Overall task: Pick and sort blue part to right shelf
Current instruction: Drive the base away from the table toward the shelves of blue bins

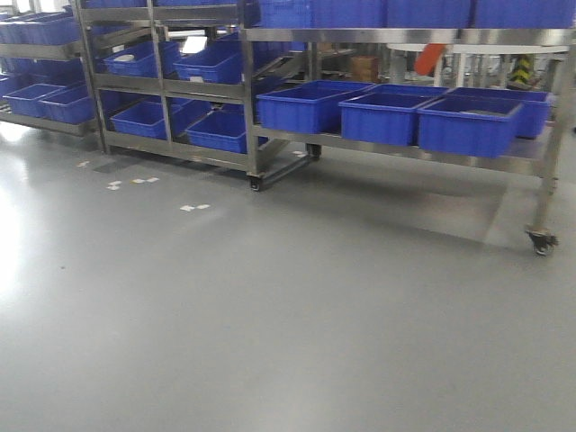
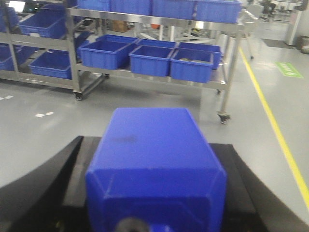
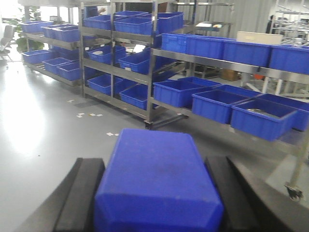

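A blue part (image 2: pixel 154 159), a boxy plastic block, fills the space between the black fingers (image 2: pixel 53 183) of my left gripper (image 2: pixel 155 145), which is shut on it. In the right wrist view a similar blue part (image 3: pixel 157 183) sits between the black fingers (image 3: pixel 79 193) of my right gripper (image 3: pixel 153 162), also shut on it. The right shelf (image 1: pixel 405 148), a steel rack on castors, stands across the grey floor and carries blue bins (image 1: pixel 382 112). It also shows in both wrist views as the right shelf (image 2: pixel 227 72) and the right shelf (image 3: pixel 227 67). Neither gripper appears in the front view.
A taller steel rack (image 1: pixel 162 99) with sloped blue bins (image 1: pixel 211 63) stands left of the right shelf. White markers (image 1: pixel 193 208) dot the grey floor. A castor (image 1: pixel 540 241) marks the right shelf's corner. A yellow floor line (image 2: pixel 275 125) runs along the right.
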{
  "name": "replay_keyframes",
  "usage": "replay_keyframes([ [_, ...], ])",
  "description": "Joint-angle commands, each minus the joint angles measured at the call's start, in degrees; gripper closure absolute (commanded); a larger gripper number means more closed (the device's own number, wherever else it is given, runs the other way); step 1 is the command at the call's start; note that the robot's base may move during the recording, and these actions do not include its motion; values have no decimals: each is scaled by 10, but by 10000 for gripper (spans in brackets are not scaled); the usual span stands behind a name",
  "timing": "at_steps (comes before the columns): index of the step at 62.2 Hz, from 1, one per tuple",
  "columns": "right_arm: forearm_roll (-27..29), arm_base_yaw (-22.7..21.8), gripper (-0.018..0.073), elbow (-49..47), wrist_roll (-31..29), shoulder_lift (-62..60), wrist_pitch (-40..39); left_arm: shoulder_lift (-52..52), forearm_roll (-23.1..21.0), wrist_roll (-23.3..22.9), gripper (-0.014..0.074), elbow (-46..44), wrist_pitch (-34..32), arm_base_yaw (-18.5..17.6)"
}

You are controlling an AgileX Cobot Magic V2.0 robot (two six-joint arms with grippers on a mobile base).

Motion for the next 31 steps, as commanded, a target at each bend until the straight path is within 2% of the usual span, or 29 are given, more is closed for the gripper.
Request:
replay_keyframes([
  [1,-9,-1,415,-17,-1,7,-56,5,7,-2,356,-16,-51,-4],
  [31,-9,-1,415,-17,-1,7,-56,5,7,-2,356,-16,-51,-4],
])
